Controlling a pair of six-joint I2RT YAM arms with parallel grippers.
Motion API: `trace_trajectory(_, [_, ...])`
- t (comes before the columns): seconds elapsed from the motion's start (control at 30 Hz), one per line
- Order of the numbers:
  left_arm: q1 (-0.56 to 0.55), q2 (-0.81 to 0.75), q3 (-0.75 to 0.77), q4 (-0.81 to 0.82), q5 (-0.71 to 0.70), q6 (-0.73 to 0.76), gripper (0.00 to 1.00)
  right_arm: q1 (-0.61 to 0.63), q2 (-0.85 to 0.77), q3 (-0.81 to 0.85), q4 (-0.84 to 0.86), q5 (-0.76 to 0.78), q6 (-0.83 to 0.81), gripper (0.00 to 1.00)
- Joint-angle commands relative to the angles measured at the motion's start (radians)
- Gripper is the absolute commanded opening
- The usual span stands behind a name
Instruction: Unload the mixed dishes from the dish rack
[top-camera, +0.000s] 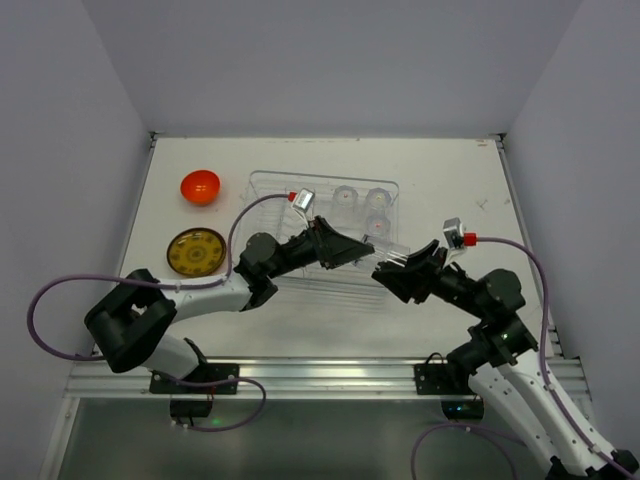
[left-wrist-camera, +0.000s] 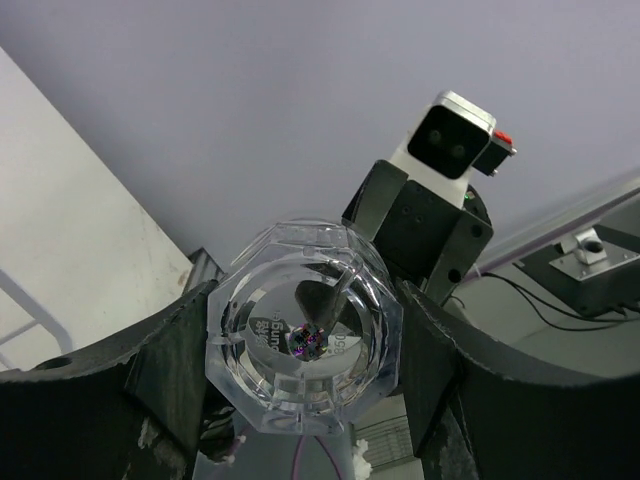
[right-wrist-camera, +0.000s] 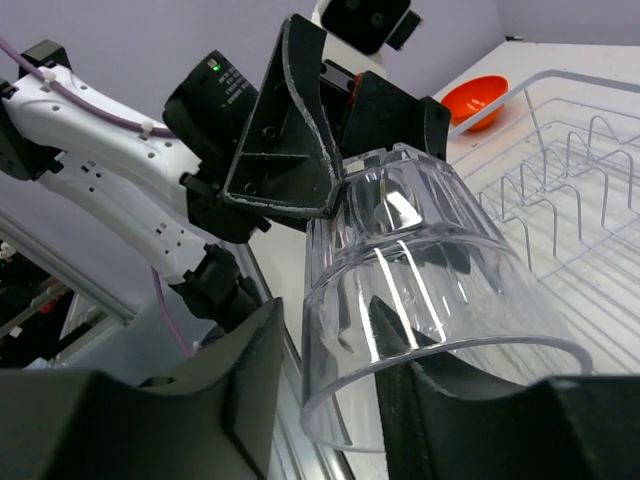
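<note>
A clear cup hangs on its side in the air over the right edge of the dish rack. My left gripper is shut on its faceted base, one finger on each side. My right gripper straddles the cup's rim, one finger inside and one outside. A narrow gap still shows between the outer finger and the wall. Three more clear cups stand in the rack.
An orange bowl sits on the table left of the rack, with a yellow-brown plate in front of it. The rack's wire ribs run under and behind the held cup. The two arms meet near the rack's front right corner.
</note>
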Motion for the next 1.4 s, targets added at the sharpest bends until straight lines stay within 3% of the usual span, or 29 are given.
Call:
trace_trajectory(0.0, [-0.002,0.029,-0.032,0.270,0.068,-0.098,0.00,-0.002,-0.029,-0.021,0.116,-0.015,0.037,0.39])
trace_trajectory(0.07, [-0.002,0.037,-0.043,0.275,0.065,-0.100,0.00,-0.002,-0.057,-0.030,0.118,0.010,0.034,0.33])
trace_trajectory(0.23, [-0.002,0.040,-0.055,0.293,0.054,-0.098,0.01,-0.002,-0.118,-0.041,0.098,0.059,0.009,0.00])
trace_trajectory(0.3, [-0.002,0.035,-0.055,0.284,0.054,-0.082,0.35,-0.002,-0.127,-0.038,0.095,0.071,-0.006,0.00])
trace_trajectory(0.33, [0.000,0.021,-0.052,0.269,0.051,-0.071,0.71,0.000,-0.129,-0.032,0.090,0.073,-0.012,0.00])
trace_trajectory(0.4, [0.003,-0.005,-0.041,0.162,0.037,-0.010,0.99,-0.003,-0.120,-0.003,0.044,0.087,-0.046,0.00])
trace_trajectory(0.47, [0.017,-0.077,-0.012,0.025,0.020,0.067,1.00,-0.002,-0.097,0.052,-0.049,0.125,-0.080,0.00])
trace_trajectory(0.5, [0.035,-0.156,0.006,-0.205,-0.039,0.177,1.00,0.000,-0.086,0.072,-0.086,0.180,-0.121,0.00])
trace_trajectory(0.57, [0.049,-0.239,0.107,-0.514,-0.175,0.314,1.00,-0.003,-0.057,0.115,-0.161,0.228,-0.170,0.00])
trace_trajectory(0.6, [0.049,-0.279,0.147,-0.804,-0.381,0.427,1.00,-0.003,-0.023,0.166,-0.233,0.248,-0.210,0.00])
trace_trajectory(0.67, [0.051,-0.373,0.207,-1.063,-0.650,0.513,1.00,-0.003,0.027,0.227,-0.310,0.332,-0.238,0.00])
trace_trajectory(0.7, [0.054,-0.403,0.218,-1.134,-0.702,0.532,1.00,-0.003,0.049,0.247,-0.336,0.372,-0.241,0.00])
trace_trajectory(0.87, [0.061,-0.468,0.295,-1.417,-0.817,0.622,1.00,-0.019,0.288,0.480,-0.515,0.654,-0.314,0.00])
trace_trajectory(0.9, [0.061,-0.461,0.311,-1.512,-0.828,0.633,1.00,-0.040,0.342,0.522,-0.540,0.673,-0.324,0.00])
trace_trajectory(1.07, [0.061,-0.470,0.329,-1.690,-0.834,0.672,1.00,-0.181,0.707,0.766,-0.692,0.708,-0.307,0.00])
trace_trajectory(1.2, [0.061,-0.548,0.301,-1.773,-0.820,0.711,1.00,-0.296,1.039,1.098,-0.913,0.771,-0.339,0.00])
trace_trajectory(1.23, [0.061,-0.559,0.292,-1.781,-0.801,0.733,1.00,-0.328,1.191,1.240,-0.997,0.762,-0.353,0.00])
trace_trajectory(1.37, [0.061,-0.624,0.261,-1.769,-0.736,0.780,1.00,-0.347,1.492,1.616,-1.233,0.789,-0.408,0.00])
